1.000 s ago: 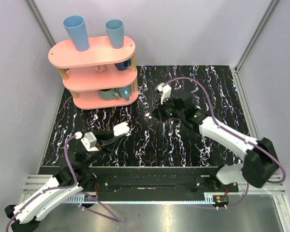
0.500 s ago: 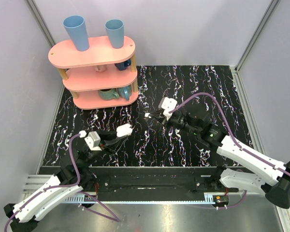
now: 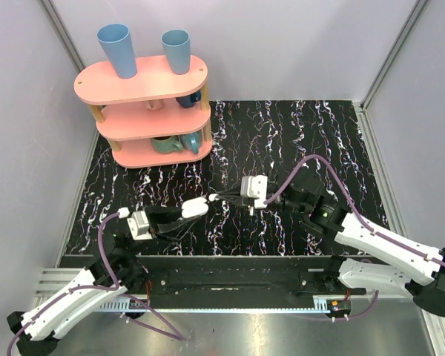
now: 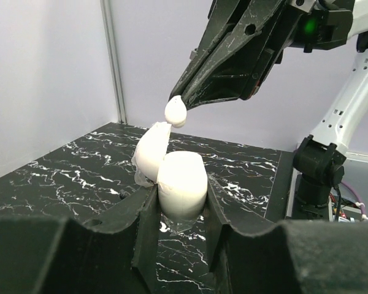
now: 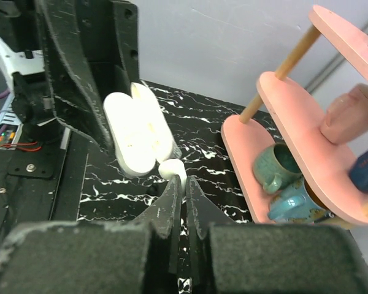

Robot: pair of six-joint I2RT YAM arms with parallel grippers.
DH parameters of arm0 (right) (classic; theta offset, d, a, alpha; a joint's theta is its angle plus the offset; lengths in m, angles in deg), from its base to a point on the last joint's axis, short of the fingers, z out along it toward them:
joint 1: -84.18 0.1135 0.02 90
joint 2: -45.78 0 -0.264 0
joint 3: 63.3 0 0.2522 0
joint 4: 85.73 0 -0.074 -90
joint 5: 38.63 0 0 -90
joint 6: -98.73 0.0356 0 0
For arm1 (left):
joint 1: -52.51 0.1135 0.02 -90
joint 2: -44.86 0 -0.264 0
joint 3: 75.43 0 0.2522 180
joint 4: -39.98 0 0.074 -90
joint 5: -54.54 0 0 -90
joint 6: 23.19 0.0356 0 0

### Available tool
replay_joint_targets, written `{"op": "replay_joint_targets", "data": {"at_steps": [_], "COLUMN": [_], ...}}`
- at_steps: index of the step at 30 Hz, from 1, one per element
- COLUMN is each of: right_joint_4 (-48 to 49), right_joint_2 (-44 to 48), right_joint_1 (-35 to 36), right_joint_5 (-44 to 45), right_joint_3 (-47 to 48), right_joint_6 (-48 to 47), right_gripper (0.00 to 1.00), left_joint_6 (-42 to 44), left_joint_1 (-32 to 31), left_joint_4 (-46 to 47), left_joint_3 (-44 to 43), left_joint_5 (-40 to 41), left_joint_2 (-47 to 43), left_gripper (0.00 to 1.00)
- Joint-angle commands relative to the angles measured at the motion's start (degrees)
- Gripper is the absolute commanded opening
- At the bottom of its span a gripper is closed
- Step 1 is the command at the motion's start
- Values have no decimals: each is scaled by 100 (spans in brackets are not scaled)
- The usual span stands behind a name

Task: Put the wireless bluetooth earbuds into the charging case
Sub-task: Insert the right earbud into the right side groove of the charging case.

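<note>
The charging case point(image 3: 195, 208), one white glossy oval, sits pinched between the two fingers point(image 4: 148, 223) of the left pincer point(image 3: 193, 212). The fingers press on its lower half from either side. Its lid point(image 4: 152, 150) stands open, tipped up and away from that pincer. Whether the case touches the black marbled tabletop point(image 3: 297, 126) cannot be told.

Just past the left pincer's tips, close above the raised lid, hangs one earbud point(image 4: 176, 111), small, white and rounded. Whether it touches the lid cannot be told. It is gripped at the very tips of the right pincer point(image 3: 216, 197), whose two dark fingers point(image 5: 172, 202) are drawn almost together around it. From the right wrist, the earbud lies directly ahead of those tips, with the open case just beyond it and the left pincer's fingers behind the case.

To the right of the right pincer in its own view stands one pink three-tier shelf point(image 5: 294, 144). Its lower tier holds two mugs, a teal mug point(image 5: 275, 168) and a blue mug point(image 5: 294, 202). The tier above holds two more, one pink and one dark blue. From above, two light blue cups point(image 3: 117, 50) stand upright on the top tier.
</note>
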Motion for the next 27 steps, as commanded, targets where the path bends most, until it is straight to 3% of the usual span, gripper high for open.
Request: {"op": "replay_joint_targets", "data": {"at_steps": [1, 13, 27], "right_joint_4": [73, -208, -674], "right_joint_2": [190, 156, -328], "right_joint_1": [175, 421, 870], "right_joint_5": [-384, -621, 257], "right_joint_3": [246, 421, 659], "right_joint_6": [-254, -299, -948], "right_gripper": [0, 0, 0], "left_joint_6": [-54, -28, -89], "left_joint_1": [-14, -14, -14], "left_joint_4": [612, 700, 665], "left_joint_3": [80, 80, 97], "left_joint_5": [-366, -287, -358], "left_joint_2": [84, 225, 163], "left_gripper": [0, 0, 0]}}
